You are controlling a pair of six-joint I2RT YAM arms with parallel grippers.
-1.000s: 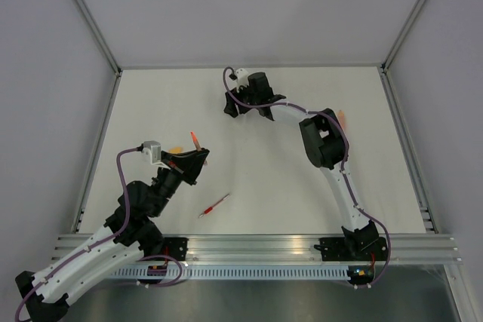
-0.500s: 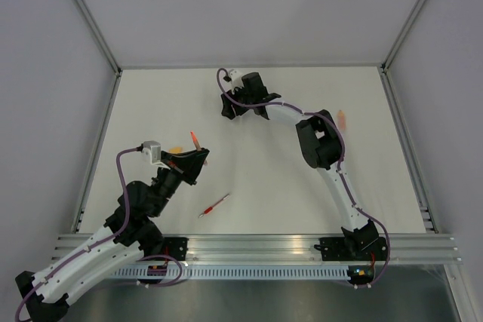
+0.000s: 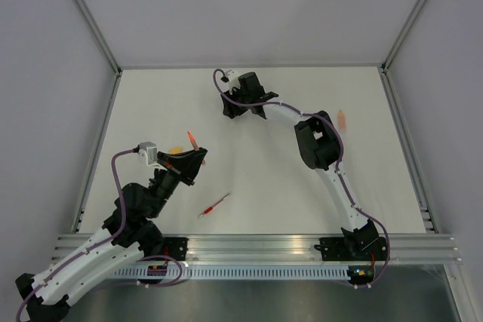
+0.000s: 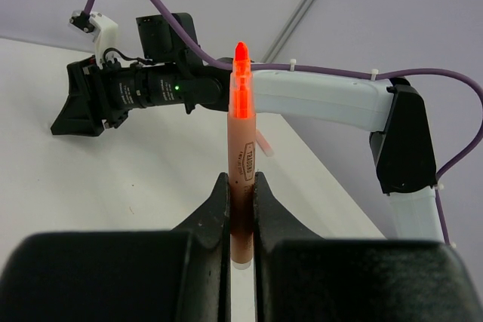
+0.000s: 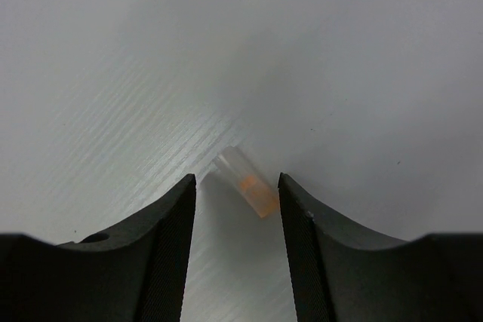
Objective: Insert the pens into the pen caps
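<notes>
My left gripper (image 4: 241, 186) is shut on an orange pen (image 4: 241, 133) and holds it upright above the table, its bright orange tip up. The pen also shows in the top view (image 3: 192, 139), sticking out of the left gripper (image 3: 193, 162). My right gripper (image 5: 236, 182) is open and low over the table at the far middle (image 3: 240, 108). A short pale orange pen cap (image 5: 251, 188) lies flat between its fingers, close to the right finger. The cap is hidden under the gripper in the top view. A red pen (image 3: 214, 205) lies on the table near the front.
A pale orange piece (image 3: 342, 119) lies at the right side of the table. A small orange bit (image 3: 175, 148) shows beside the left wrist. Metal rails edge the table (image 3: 302, 179) at left, right and front. The right arm's elbow (image 3: 317, 141) stands mid-table.
The right gripper has moved a little to the left at the far middle of the table. The left arm has shifted slightly, still holding the pen.
</notes>
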